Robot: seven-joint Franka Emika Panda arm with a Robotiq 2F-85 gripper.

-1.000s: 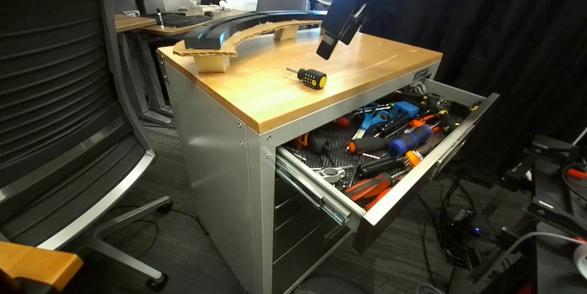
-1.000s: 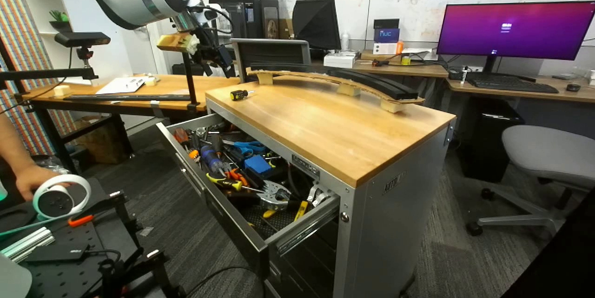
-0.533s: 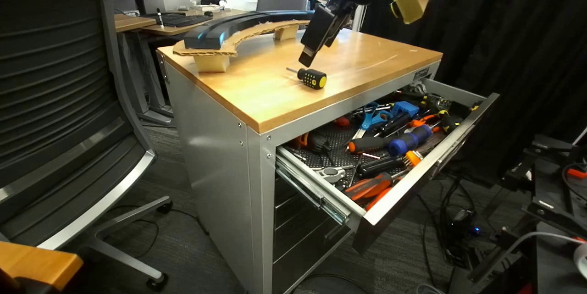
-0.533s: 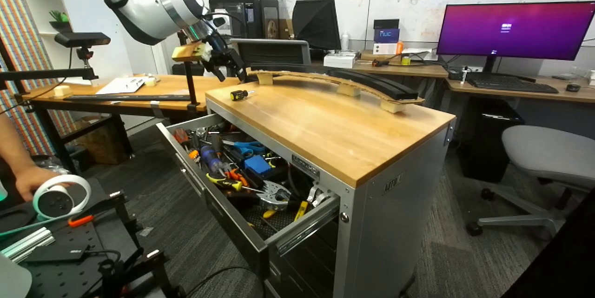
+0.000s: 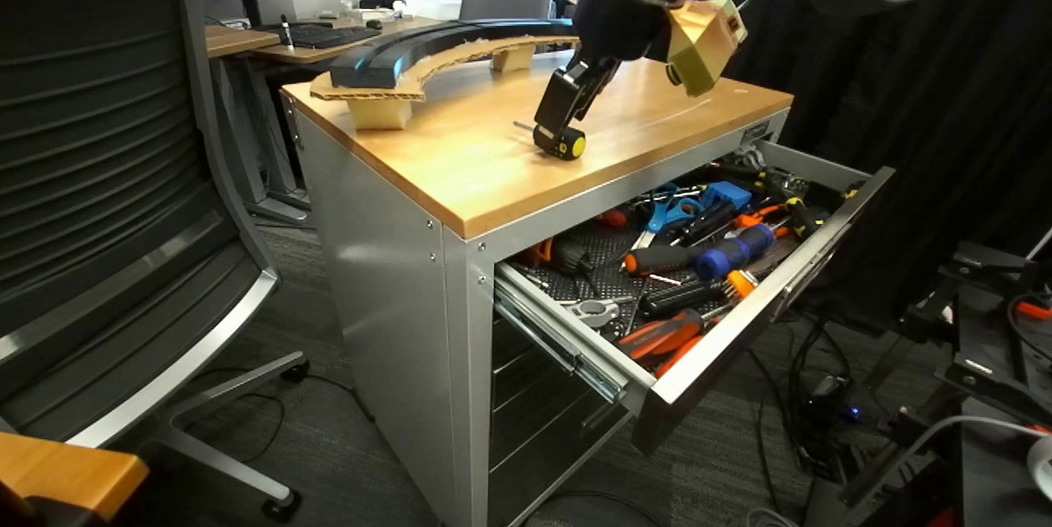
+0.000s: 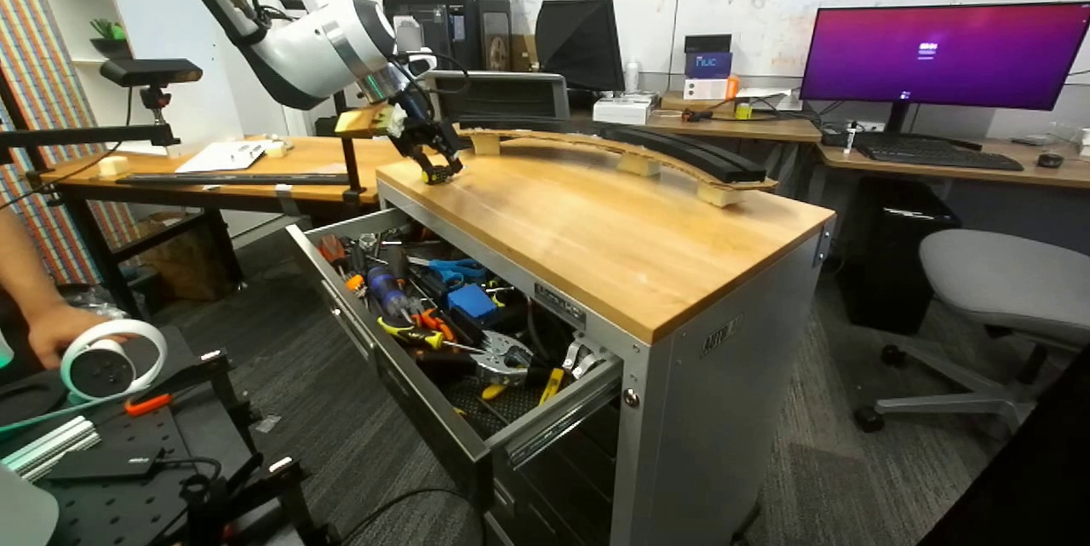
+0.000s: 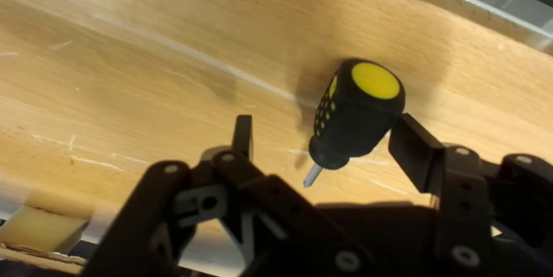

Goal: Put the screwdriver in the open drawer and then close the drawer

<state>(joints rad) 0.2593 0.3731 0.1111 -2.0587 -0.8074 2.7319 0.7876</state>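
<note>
screwdriver [image 7: 356, 123]: lying | long axis: toward open drawer [image 5: 709, 346], tip away | end effector [image 7: 326, 136]: fingers apart, astride handle

Exterior views overlook the worktop [image 6: 588, 222] from opposite ends, the wrist view closely.

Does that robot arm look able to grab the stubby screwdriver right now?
Probably yes: in the wrist view, the jaws stand open with the screwdriver showing between them on the wooden worktop, and nothing seems to block them.
</note>
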